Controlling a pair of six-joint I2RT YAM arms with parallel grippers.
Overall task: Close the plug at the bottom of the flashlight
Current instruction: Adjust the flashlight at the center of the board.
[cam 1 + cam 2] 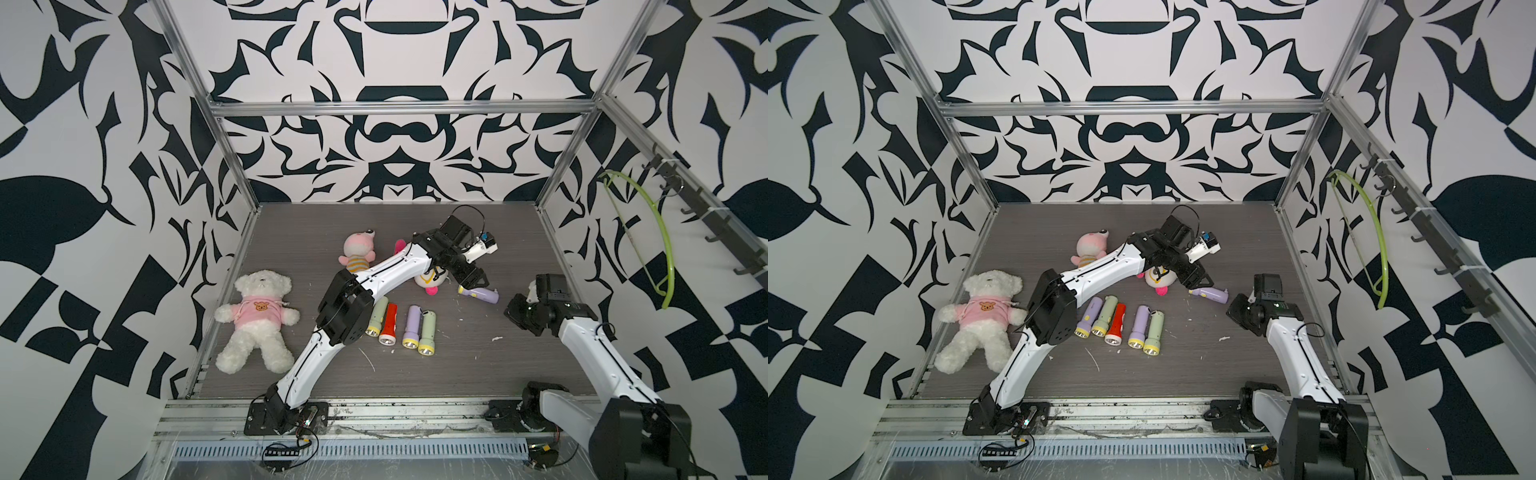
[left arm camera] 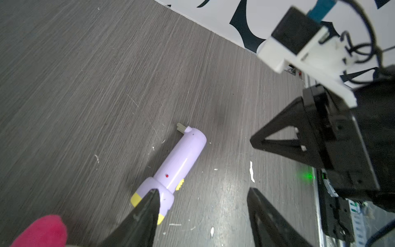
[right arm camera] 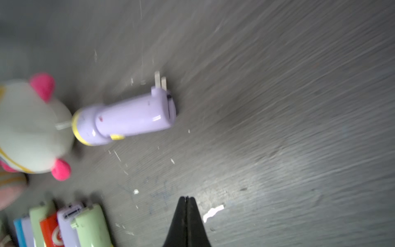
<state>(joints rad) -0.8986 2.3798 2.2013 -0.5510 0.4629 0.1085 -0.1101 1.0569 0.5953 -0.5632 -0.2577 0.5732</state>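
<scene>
Purple flashlight [image 1: 482,294] lay right of centre in a top view, prongs [image 3: 160,82] out. Left gripper [image 2: 203,191] gaped, unclamped, at its head; right gripper [image 3: 187,197], pinched shut, could skid it sideways.

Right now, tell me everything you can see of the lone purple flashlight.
The purple flashlight is glossy lilac plastic, lying on its side on the grey table. Its wider head has a yellow rim; a yellow switch and a small red dot sit on the barrel. At the flat bottom end two pale prongs stick out sideways, not folded in. The head lies close to a white and pink plush toy. One finger of the open left hand overlaps the head; contact is unclear.
</scene>
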